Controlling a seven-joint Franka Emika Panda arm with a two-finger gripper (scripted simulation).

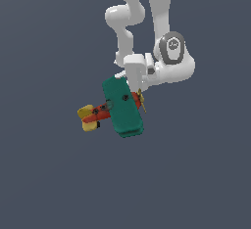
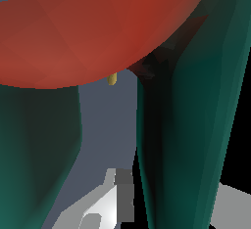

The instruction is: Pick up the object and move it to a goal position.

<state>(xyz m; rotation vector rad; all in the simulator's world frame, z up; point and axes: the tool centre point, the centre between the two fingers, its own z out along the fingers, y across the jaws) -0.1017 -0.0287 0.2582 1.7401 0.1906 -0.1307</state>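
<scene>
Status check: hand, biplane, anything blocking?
Hand right behind the biplane, fingers hidden, grip unconfirmed. Wrist view filled by its red body and green wings. No obstacles seen.

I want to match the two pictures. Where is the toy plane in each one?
Exterior view: the toy plane sits mid-picture, just below the white arm, yellow tail toward the exterior view's left.
Wrist view: the toy plane fills nearly the whole picture, very close, red body across, green wings either side.
Shared landmark: the teal-green wing.
</scene>
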